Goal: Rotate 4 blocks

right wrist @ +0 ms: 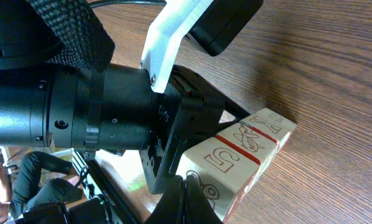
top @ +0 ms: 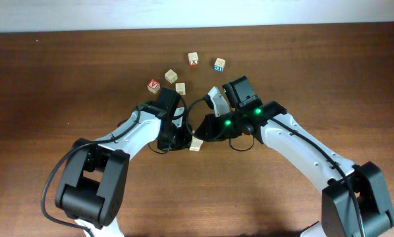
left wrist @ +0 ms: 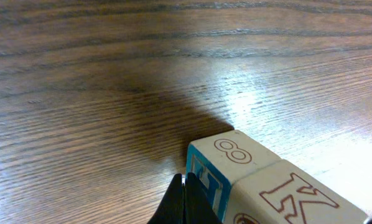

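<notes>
A stack of pale blocks (top: 196, 143) stands on the table between my two grippers. In the left wrist view the lowest block (left wrist: 226, 155) has a blue face and an 8, and a block with a brown K (left wrist: 292, 193) touches it. My left gripper (left wrist: 185, 200) is shut and empty, its tips against the blue face. In the right wrist view my right gripper (right wrist: 185, 202) is shut and empty, its tips against a block marked 5 (right wrist: 226, 165). In the overhead view, left gripper (top: 186, 141) and right gripper (top: 204, 136) flank the stack. Two more pale blocks (top: 170, 76) (top: 180, 88) sit farther back.
Two red-faced cubes (top: 193, 59) (top: 153, 85) and a cube with a blue-outlined face (top: 219, 64) lie at the back of the wooden table (top: 329, 72). The left arm's black wrist (right wrist: 111, 118) sits close beside the right gripper.
</notes>
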Robot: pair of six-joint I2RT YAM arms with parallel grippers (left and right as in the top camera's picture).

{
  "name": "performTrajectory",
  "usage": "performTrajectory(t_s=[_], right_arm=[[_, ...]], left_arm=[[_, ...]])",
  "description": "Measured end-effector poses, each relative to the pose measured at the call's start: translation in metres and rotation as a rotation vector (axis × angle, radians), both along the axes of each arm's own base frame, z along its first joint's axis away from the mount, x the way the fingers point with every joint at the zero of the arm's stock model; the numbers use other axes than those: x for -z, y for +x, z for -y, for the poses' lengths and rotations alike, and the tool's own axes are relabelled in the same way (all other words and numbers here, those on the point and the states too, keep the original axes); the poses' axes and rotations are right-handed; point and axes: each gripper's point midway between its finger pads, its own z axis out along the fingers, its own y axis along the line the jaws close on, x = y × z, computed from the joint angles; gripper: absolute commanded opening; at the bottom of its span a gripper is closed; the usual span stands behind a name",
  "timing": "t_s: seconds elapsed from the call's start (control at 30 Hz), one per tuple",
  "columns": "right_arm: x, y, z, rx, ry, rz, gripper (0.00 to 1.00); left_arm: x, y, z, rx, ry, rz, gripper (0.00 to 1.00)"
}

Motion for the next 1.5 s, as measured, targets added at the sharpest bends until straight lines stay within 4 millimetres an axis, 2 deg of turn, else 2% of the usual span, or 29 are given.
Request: performTrajectory(t_s=[0.2,0.33,0.37,0.53,0.8,0.97,1.13,1.2,1.33,1.5], right_arm=[[0.000,-0.002,-0.002,0.008,-0.001,-0.014,0.04],[0.002,0.003,-0.007,0.008,0.005,0.002,0.04],[0.002,0.005,-0.009,0.005,0.014,0.007,0.04],[-0.001,0.011,-0.013,0.009,0.032,0.027,0.13],[-0.001,0.003,-0.013,0.000,0.037,-0.010,0.14],[-0.005,0.004,-0.009,0.012,0.024,0.007,0.21],[-0.008,0.003,-0.006,0.021,0.014,0.022,0.22],[-0.008,0.003,-0.005,0.024,0.010,0.026,0.25],[-0.009,0.002,-0.016,0.010,-0.005,0.077,0.25],[-0.008,0.003,-0.017,0.016,-0.010,0.081,0.26]], left_arm=[[-0.003,0.003,-0.004,-0.022,-0.031,-0.012,0.00],[-0.003,0.027,-0.048,-0.160,-0.036,-0.010,0.00],[-0.002,0.029,-0.051,-0.166,-0.025,-0.006,0.00],[-0.001,0.030,-0.055,-0.170,-0.002,0.002,0.00],[0.000,0.030,-0.056,-0.171,0.003,0.004,0.00],[0.000,0.030,-0.056,-0.172,0.008,0.006,0.00],[0.000,0.031,-0.056,-0.172,0.007,0.009,0.00],[0.000,0.032,-0.056,-0.172,0.006,0.012,0.00],[-0.001,0.034,-0.056,-0.172,0.004,0.020,0.00],[-0.001,0.034,-0.056,-0.172,0.004,0.020,0.00]])
